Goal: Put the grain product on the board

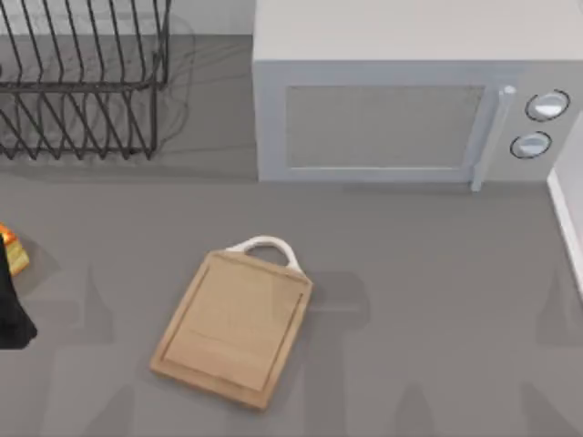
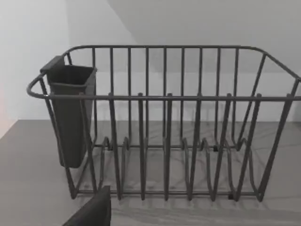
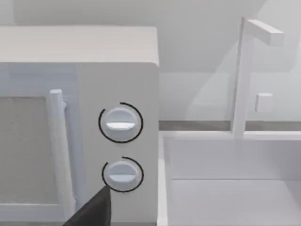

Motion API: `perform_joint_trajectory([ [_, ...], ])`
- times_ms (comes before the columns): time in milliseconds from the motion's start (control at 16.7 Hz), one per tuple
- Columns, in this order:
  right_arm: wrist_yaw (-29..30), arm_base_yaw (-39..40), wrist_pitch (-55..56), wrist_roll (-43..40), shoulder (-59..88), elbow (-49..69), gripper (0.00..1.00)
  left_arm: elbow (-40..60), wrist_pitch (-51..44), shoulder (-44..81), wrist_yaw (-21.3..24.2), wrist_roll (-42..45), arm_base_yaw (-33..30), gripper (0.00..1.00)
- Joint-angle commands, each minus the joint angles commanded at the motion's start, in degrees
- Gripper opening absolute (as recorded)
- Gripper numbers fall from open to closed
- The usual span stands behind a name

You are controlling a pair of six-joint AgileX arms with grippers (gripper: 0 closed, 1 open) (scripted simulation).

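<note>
The grain product (image 1: 11,248), a small glossy orange-yellow chunk, lies at the far left edge of the table in the top view, partly cut off by the frame. My left gripper (image 1: 11,305) is a black shape right beside it, toward the table's front; whether they touch cannot be told. The board (image 1: 233,325), light tan wood with a white loop handle (image 1: 265,246) at its far end, lies tilted at the table's middle, well to the right of the chunk. A dark piece of my right gripper (image 3: 90,212) pokes into the right wrist view, facing the microwave's knobs.
A dark wire dish rack (image 1: 84,82) with a cutlery cup (image 2: 70,113) stands at the back left. A white microwave (image 1: 401,100) occupies the back centre and right. A white sink (image 3: 230,188) with a faucet (image 3: 247,70) lies at the right edge.
</note>
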Motion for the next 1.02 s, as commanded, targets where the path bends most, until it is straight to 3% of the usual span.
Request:
perform_joint_trajectory([
  [420,0.0,0.0,0.0,0.0,0.0,0.0,1.0,7.81,-5.47,8.91,0.32,3.68,0.82,1.0],
  [1020,0.0,0.0,0.0,0.0,0.0,0.0,1.0,46.03,-32.95,58.92,0.88,27.33,3.91,1.0],
])
